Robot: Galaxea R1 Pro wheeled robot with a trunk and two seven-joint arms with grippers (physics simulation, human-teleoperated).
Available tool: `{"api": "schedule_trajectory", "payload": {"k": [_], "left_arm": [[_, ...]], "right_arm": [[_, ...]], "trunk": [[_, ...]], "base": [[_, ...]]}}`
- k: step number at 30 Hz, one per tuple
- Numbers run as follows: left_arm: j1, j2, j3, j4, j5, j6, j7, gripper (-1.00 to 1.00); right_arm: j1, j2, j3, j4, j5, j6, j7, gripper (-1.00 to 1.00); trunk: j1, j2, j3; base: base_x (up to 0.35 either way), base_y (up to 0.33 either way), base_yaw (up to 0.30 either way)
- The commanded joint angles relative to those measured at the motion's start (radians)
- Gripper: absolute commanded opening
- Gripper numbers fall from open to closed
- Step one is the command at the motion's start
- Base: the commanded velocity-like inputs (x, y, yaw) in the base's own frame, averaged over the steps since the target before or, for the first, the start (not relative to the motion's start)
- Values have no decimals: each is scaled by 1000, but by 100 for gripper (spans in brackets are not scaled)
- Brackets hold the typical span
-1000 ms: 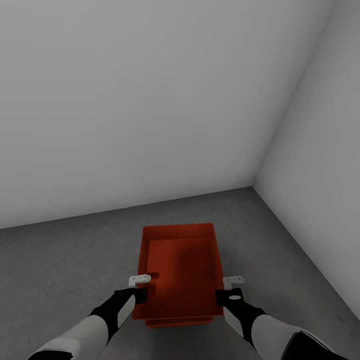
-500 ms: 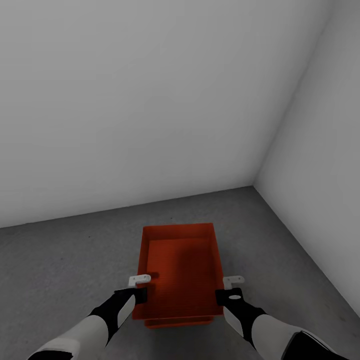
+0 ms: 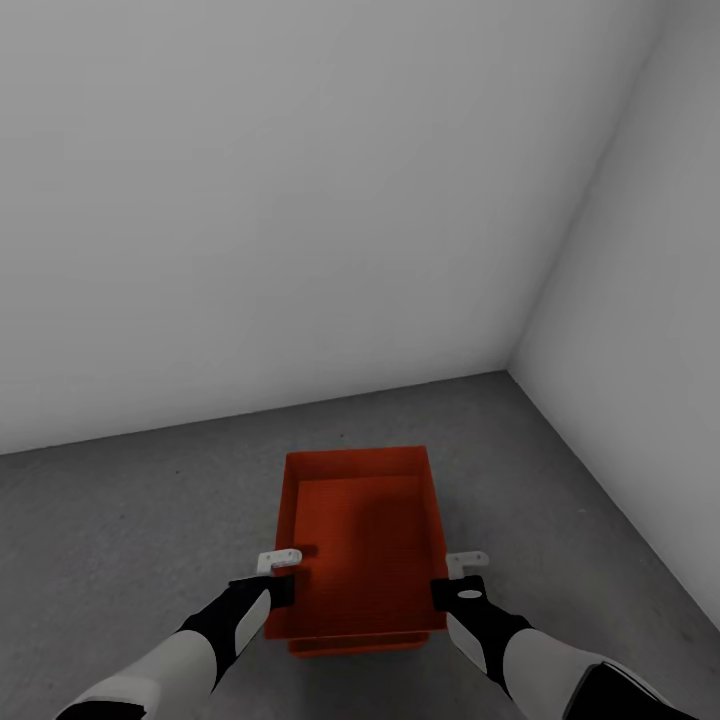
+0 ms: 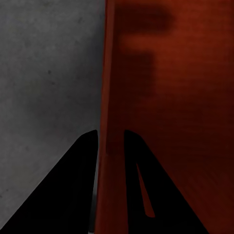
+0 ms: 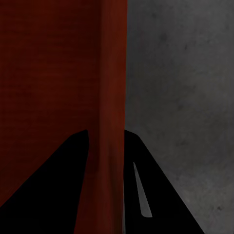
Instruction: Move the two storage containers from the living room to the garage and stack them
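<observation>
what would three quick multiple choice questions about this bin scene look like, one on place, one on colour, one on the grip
1. Where is the bin?
A. on a sofa
B. over the grey floor near a wall corner
C. on a shelf

2. What colour is the bin?
A. orange-red
B. blue
C. green

3. How is the bin held?
A. by one gripper
B. by neither gripper
C. left gripper and right gripper each astride a side wall

Answers:
1 B, grey floor and white walls surround it in the head view.
2 A, its walls and inside are orange-red.
3 C, each wrist view shows a wall between two fingers.
</observation>
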Motion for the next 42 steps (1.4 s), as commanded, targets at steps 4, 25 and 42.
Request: {"api": "schedule_trajectory", "payload": {"k": [4, 25, 42], "left_arm": [[0, 2, 27, -4, -20, 8, 11, -100], [0, 3, 28, -4, -20, 8, 11, -100], [0, 2, 28, -4, -20, 8, 11, -100]], "right_arm": [[-1, -4, -38, 30, -2, -1, -13, -100], [-1, -4, -38, 30, -2, 0, -13, -100], [-1, -4, -38, 30, -2, -1, -13, -100]], "trunk": [[15, -29, -13], [65, -120, -54], [111, -204, -92]], "base": [[0, 0, 0], [0, 0, 0], [0, 0, 0]]}}
